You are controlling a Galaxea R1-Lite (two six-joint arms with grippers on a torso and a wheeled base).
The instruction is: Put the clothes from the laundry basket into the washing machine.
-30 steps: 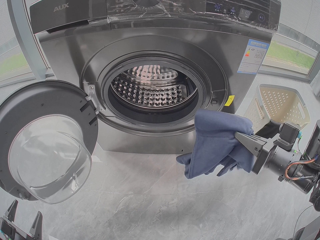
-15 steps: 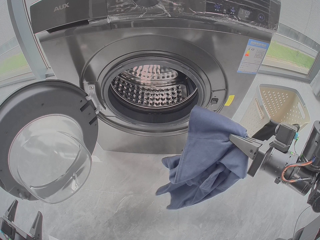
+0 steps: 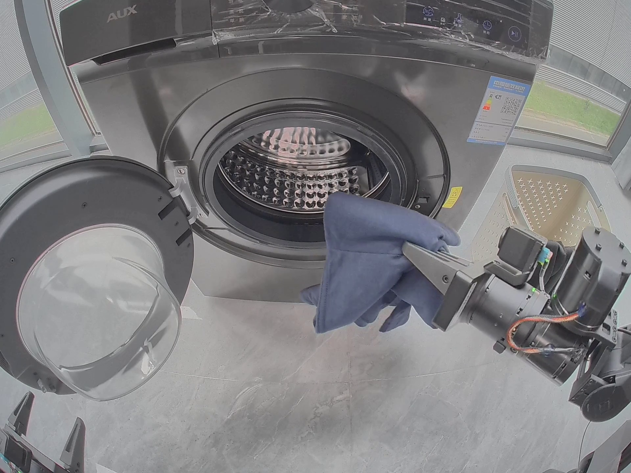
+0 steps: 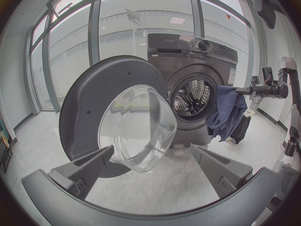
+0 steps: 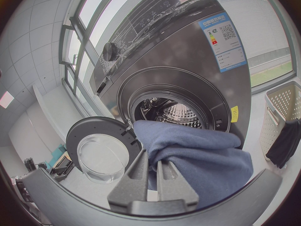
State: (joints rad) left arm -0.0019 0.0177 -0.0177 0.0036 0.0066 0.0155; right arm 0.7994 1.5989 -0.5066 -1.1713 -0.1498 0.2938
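Right arm: reaches in from the robot's right, wrist roughly level, fingers pointing at the lower right rim of the washer opening.
Right gripper (image 3: 411,251): both fingers pressed together, pinching a fold of the blue garment (image 3: 365,251).
Blue garment: soft woven cloth, bunched over the fingertips and hanging in loose folds just in front of the opening, above the floor (image 3: 296,389).
Left gripper (image 4: 151,149): held low near the open door (image 3: 85,231), its ribbed fingers spread wide.
Washing machine (image 3: 315,87): dark grey metal front with clear film over the control panel.
Drum (image 3: 296,172): shiny perforated steel.
Door: round, swung open to the left, with a clear domed window.
Laundry basket (image 3: 559,198): beige perforated plastic, right of the machine, with a black garment (image 5: 287,142) draped over its rim.
Floor: grey marbled tile.
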